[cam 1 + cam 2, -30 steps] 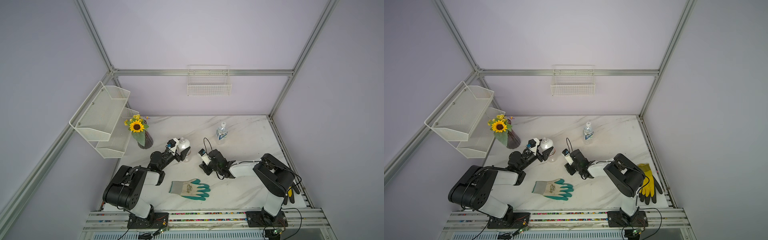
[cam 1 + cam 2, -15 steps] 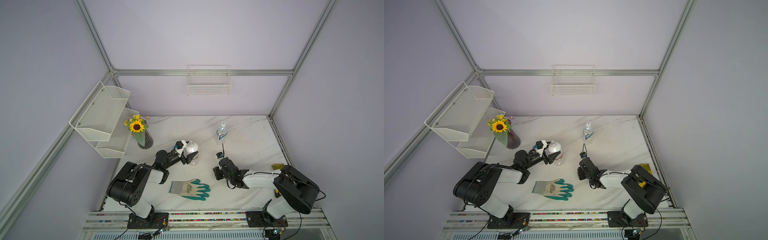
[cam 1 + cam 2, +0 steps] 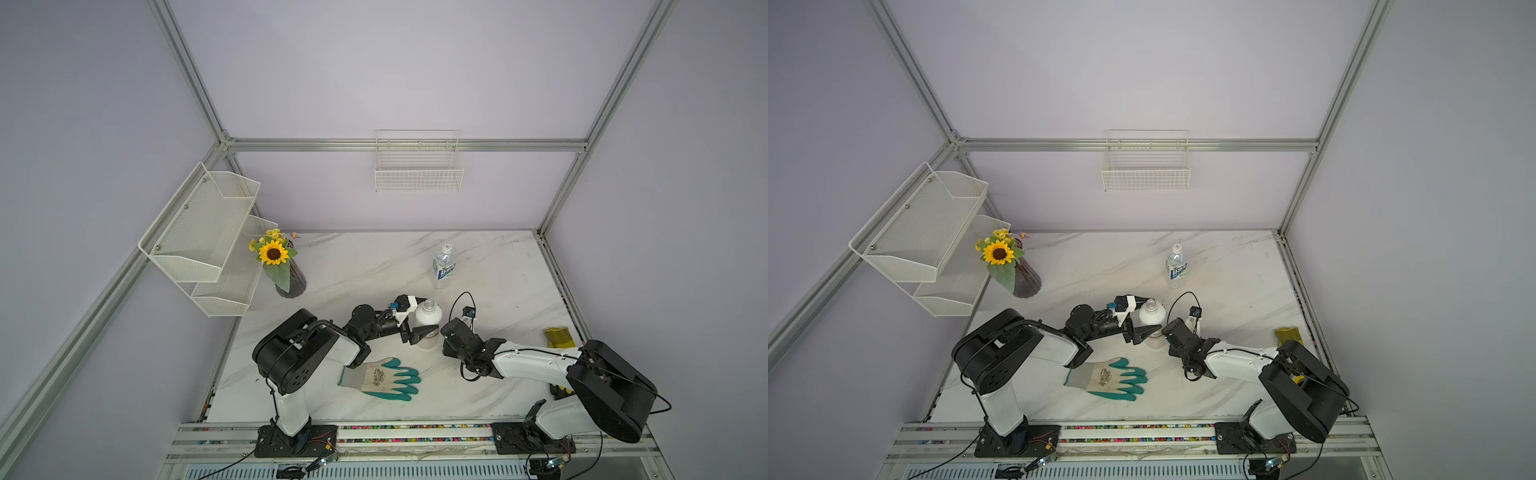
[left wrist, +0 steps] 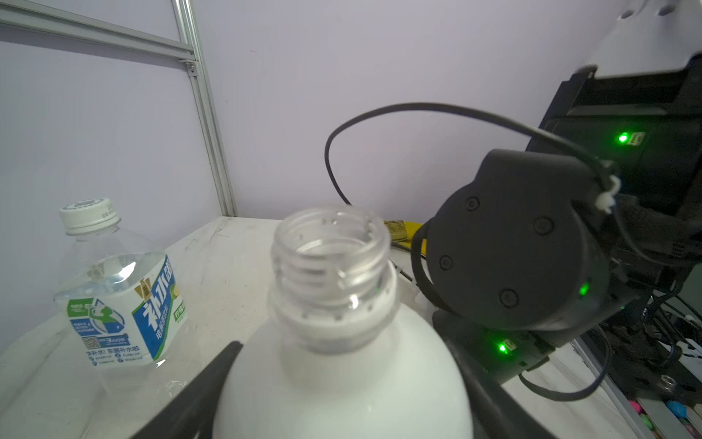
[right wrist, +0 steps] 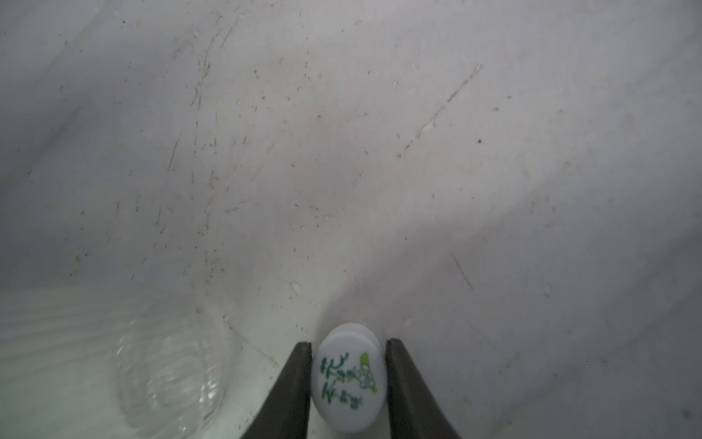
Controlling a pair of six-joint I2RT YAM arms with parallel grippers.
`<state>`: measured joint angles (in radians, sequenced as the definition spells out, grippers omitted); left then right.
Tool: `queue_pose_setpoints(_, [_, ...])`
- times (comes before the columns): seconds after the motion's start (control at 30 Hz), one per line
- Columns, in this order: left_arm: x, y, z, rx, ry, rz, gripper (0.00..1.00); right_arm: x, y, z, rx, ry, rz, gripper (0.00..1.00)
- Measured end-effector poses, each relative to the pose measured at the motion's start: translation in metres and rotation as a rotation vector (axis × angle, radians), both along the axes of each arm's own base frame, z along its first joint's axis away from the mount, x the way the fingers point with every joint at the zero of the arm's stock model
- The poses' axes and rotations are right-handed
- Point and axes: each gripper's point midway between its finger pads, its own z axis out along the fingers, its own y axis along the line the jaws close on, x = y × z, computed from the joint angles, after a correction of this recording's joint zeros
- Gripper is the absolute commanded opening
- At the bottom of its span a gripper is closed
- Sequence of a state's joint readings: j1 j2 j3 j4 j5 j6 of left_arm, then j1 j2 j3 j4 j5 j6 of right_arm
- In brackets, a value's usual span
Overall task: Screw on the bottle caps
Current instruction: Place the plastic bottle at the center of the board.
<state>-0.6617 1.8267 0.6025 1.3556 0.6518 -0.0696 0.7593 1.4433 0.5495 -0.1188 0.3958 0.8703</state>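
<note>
In both top views my left gripper is shut on the body of the white bottle, which stands upright at mid-table. The left wrist view shows its threaded neck open and uncapped, with a dark finger on each side of its body. My right gripper is shut on a white bottle cap with green print, held low over the marble right beside that bottle. The clear bottle with the blue-and-white label stands further back, with a white cap on it.
A green-and-grey glove lies in front of the left arm. A yellow glove is near the right edge. The sunflower vase stands at the back left below a mesh shelf. A wire basket hangs on the back wall.
My left gripper has carried the white bottle to the right, toward the table's middle. My right gripper has moved right, and now sits close beside the bottle.
</note>
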Motion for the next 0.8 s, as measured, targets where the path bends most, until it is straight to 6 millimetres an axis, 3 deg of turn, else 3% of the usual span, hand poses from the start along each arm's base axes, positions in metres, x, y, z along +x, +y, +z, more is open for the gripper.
queue_pose_setpoints(0.37, [0.003,-0.001,-0.001,0.012,-0.01,0.011,0.81,-0.007,0.008,0.006,-0.035,0.089,0.073,0.67])
queue_pose_setpoints(0.53, [0.004,0.0,-0.002,0.016,-0.004,0.016,0.84,-0.007,0.009,0.021,-0.062,0.127,0.098,0.92])
queue_pose_setpoints(0.8, [0.006,0.0,-0.003,0.013,0.009,0.026,0.9,-0.003,0.008,0.066,-0.05,0.101,0.154,0.97])
